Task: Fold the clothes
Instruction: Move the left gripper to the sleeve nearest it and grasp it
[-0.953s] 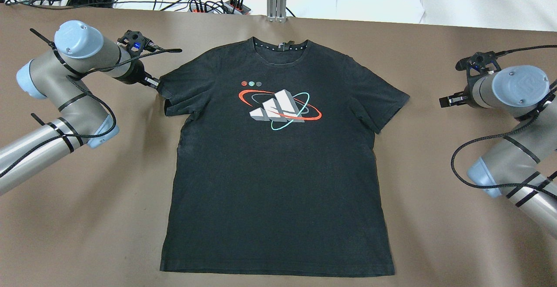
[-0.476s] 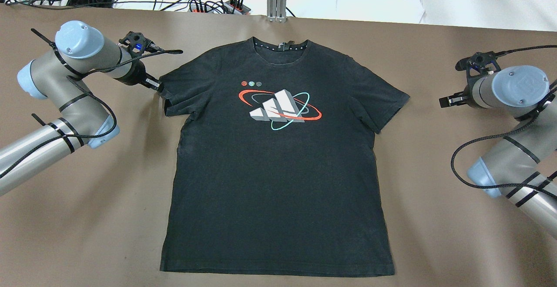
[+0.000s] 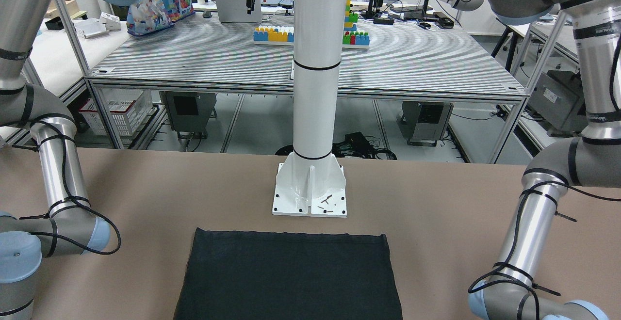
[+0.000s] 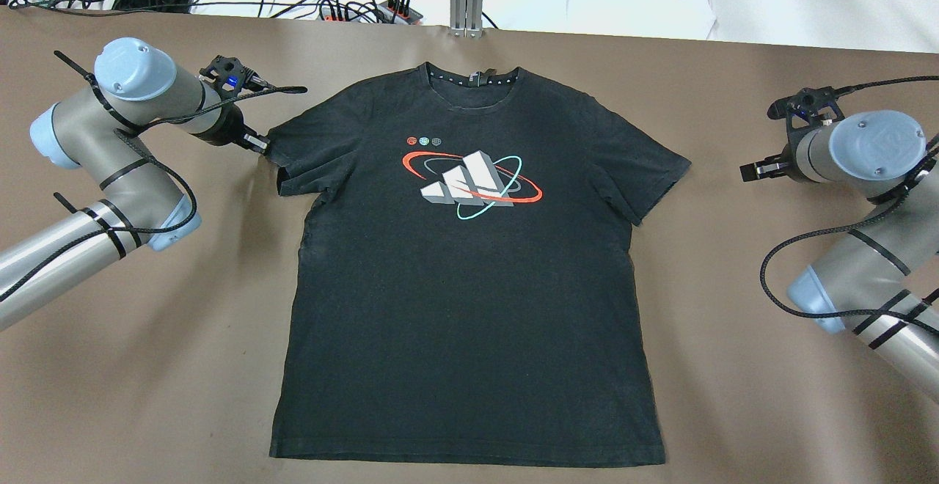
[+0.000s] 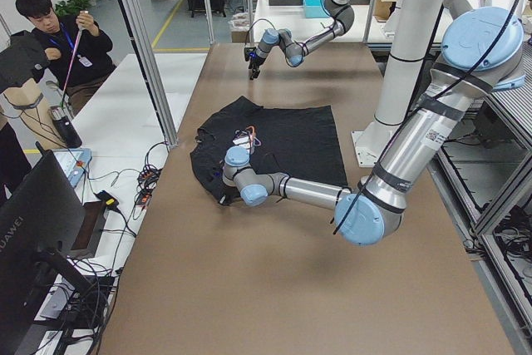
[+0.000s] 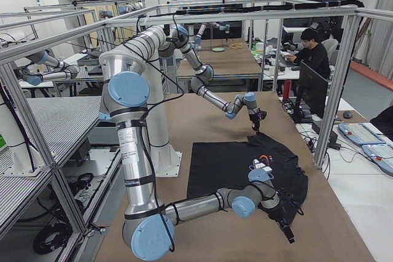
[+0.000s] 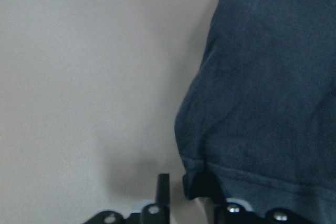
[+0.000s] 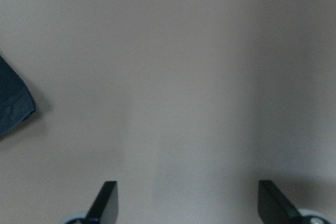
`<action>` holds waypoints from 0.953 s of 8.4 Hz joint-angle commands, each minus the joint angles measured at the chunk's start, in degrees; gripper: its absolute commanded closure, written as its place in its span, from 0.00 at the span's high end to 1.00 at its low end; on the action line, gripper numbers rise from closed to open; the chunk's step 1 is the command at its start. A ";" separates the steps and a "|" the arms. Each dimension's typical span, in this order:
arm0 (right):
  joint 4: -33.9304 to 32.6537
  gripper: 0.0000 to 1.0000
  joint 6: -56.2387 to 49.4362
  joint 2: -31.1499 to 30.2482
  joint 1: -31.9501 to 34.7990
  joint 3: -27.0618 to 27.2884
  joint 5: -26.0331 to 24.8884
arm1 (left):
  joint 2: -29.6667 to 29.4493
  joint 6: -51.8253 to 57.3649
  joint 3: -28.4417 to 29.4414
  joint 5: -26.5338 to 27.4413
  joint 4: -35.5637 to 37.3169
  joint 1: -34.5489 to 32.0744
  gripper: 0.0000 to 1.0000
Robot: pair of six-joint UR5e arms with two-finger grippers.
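Watch the left hand [image 4: 258, 144]. A second ago it sat at the tip of the sleeve [image 4: 297, 158], half a second ago it nudged in toward the cloth, and now it's eased back a touch. Tiny shuffle, that's all. The sleeve itself has barely stirred, and the black T-shirt [image 4: 469, 286] lies just as it did: flat, print up, spread out on the brown counter [image 4: 147, 396], collar at the far edge, hem toward the robot.

So no fold has begun. To my eye that's a hand fishing for a hold on the sleeve hem, not yet carrying anything.

From the left wrist camera, the fingers are drawn close together. The hem's corner lies over one of them, and a sliver of bare counter shows between the cloth and the other finger [image 7: 163, 190]. Has it pinched the fabric or is it only nosing up against it? I honestly can't tell.

The right hand [image 4: 752, 171] hasn't budged through all this. It's spread wide, with both fingers [image 8: 107, 198] far apart in its own camera, holding nothing over bare counter. The far sleeve [image 4: 649, 176] points toward it but stops clear of it, with only a dark corner peeping in at the edge of that wrist view.
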 commanded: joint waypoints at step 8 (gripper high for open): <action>0.09 0.94 0.09 0.00 -0.09 0.31 0.00 | -7.90 -16.10 -7.68 -3.34 5.93 -0.92 0.00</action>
